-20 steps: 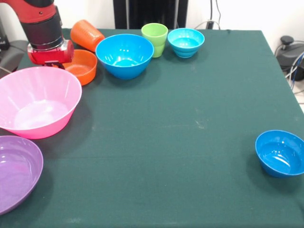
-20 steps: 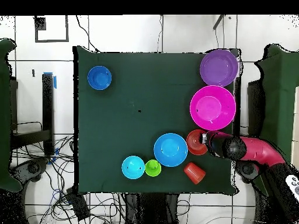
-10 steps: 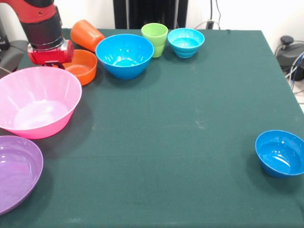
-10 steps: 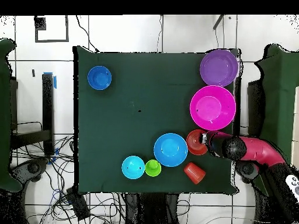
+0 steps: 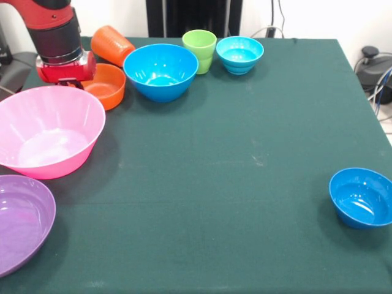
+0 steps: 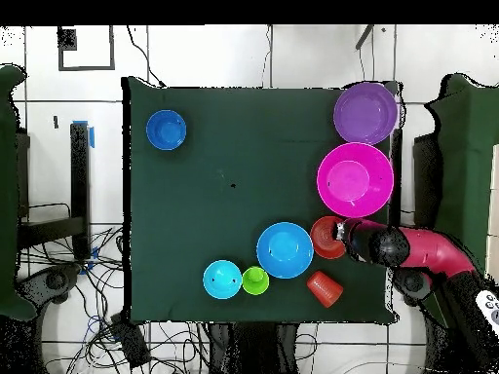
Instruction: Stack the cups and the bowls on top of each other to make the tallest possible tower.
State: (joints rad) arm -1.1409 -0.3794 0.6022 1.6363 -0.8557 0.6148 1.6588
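Small orange bowl (image 5: 105, 86) sat near table (image 5: 245, 159) corner, under gripper (image 5: 66, 76) | claw state: you couldn't tell | pinch its rim squarely, clear pink bowl (image 5: 46, 131)

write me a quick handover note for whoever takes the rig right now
Tool: low at the small orange bowl, beside the pink bowl; open or shut cannot be told.
Things: orange cup on its side behind that bowl. Medium blue bowl, green cup and cyan bowl in a row. Purple bowl next to the pink one. Dark blue bowl alone, far across the table.
Done: nothing stacked.
Left: the whole tower.
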